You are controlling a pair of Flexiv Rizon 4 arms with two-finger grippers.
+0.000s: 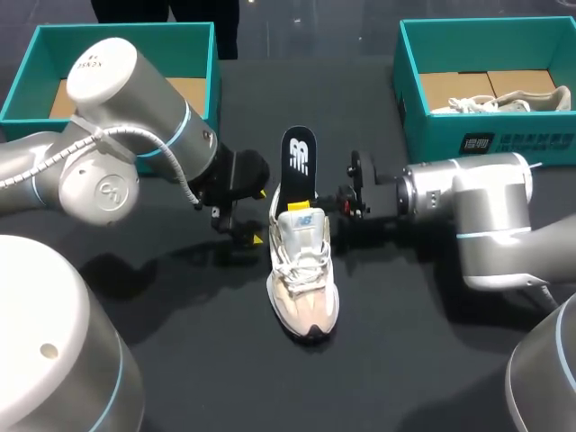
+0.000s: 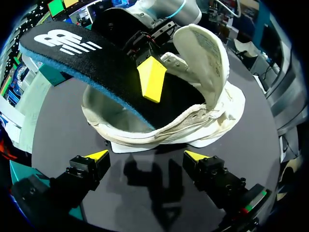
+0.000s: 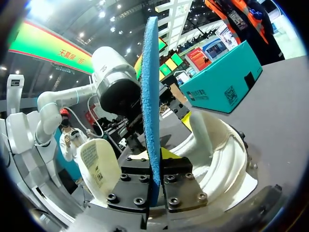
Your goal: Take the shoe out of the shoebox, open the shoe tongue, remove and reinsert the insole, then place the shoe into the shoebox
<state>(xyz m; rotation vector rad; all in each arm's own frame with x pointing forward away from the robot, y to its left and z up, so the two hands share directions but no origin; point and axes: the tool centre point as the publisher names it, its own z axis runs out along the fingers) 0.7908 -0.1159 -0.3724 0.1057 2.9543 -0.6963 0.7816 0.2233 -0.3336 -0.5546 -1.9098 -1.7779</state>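
Right gripper (image 3: pixel 153 186) of mine was clamped on the insole (image 3: pixel 150 96), seen edge-on, so its yellow tips were mostly hidden behind the blue foam. The insole's lower end went down inside the shoe (image 1: pixel 304 270) and I couldn't see how deep. The shoe sat on the table (image 1: pixel 405 360) between both arms, apart from the right shoebox (image 1: pixel 477 142). My left gripper (image 2: pixel 147 157) hung spread wide just beside the shoe, not touching it.

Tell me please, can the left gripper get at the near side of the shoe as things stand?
Probably yes. The left gripper is open beside the shoe, with only bare table between them. The insole, held by the right gripper, stands over the opening, not across that side.
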